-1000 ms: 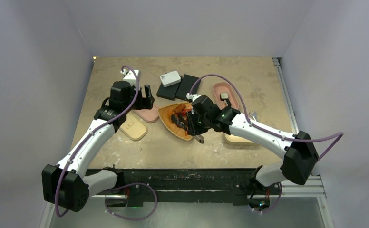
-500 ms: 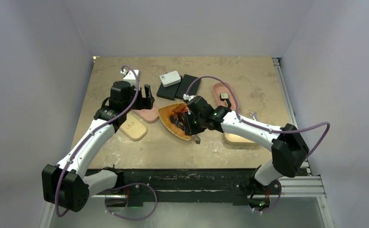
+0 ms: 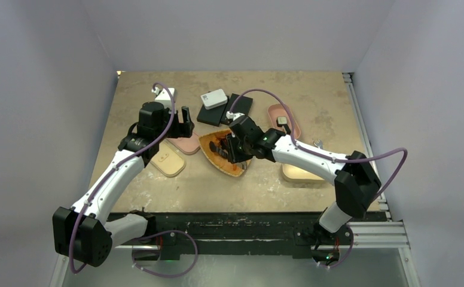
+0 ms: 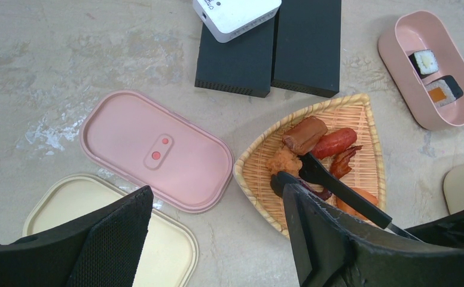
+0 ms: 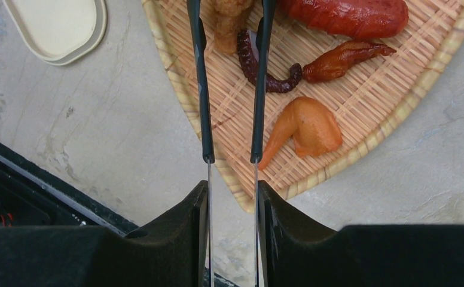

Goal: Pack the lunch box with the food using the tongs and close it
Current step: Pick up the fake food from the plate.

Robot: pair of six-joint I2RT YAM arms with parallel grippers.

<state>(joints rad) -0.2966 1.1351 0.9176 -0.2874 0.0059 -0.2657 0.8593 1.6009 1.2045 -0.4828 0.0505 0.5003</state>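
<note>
Food, small red, orange and brown bite-size pieces (image 5: pixel 349 15), lies on the orange triangular wicker tray (image 5: pixel 397 89). The slim silver-grey tongs with black ends (image 5: pixel 201 89) reach over it, one arm on each side of a pale battered nugget (image 5: pixel 229 18). The right gripper (image 5: pixel 231 194) is partly closed, pinching both tong arms, and the left gripper (image 4: pixel 214 197) hangs wide open and empty above the pink oval lid (image 4: pixel 158 158). I'd squeeze gently, keep clear of the dark purple curl (image 5: pixel 259 69), lift straight up, then carry the piece to the pink oval lunch box (image 4: pixel 418 33).
</note>
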